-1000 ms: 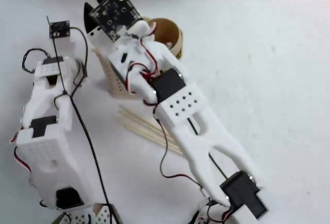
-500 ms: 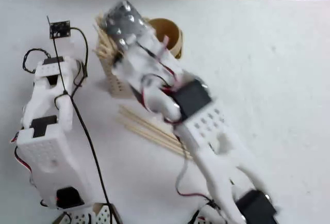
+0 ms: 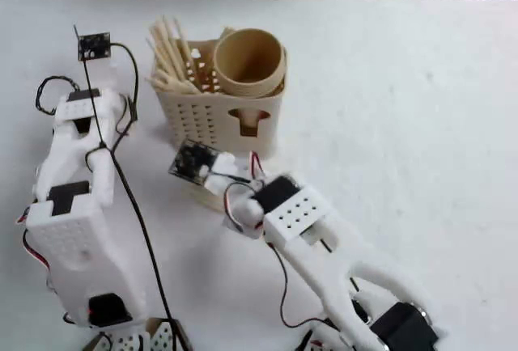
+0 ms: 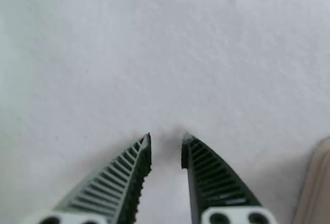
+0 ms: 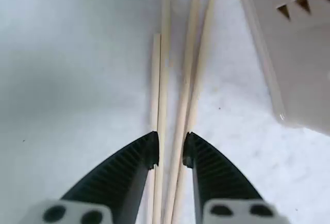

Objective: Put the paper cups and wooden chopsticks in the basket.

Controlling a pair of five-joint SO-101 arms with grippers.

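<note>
Wooden chopsticks (image 5: pixel 163 53) lie loose on the table just in front of the basket (image 5: pixel 294 53), four or so, nearly parallel and partly overlapping. More chopsticks (image 3: pixel 171 56) are stood in the basket's left half, and a paper cup (image 3: pixel 248 61) is seated in its right half.

The right gripper (image 5: pixel 170 144) is held low over the loose sticks, its jaws narrowly parted with one or two sticks between them and the others just outside. The left gripper (image 4: pixel 166 144) is parked to the left of the basket, its jaws slightly apart with nothing between them.

Trouble is most likely at the closing: because the sticks are crowded, some could be pinched and the rest pushed aside or scissored. Grasped near one end, long sticks may pivot and be knocked against the basket wall.

The basket's contents are given by the high view, where the loose sticks are covered by the arm. The stick and jaw alignment is supplied by the right wrist view.
</note>
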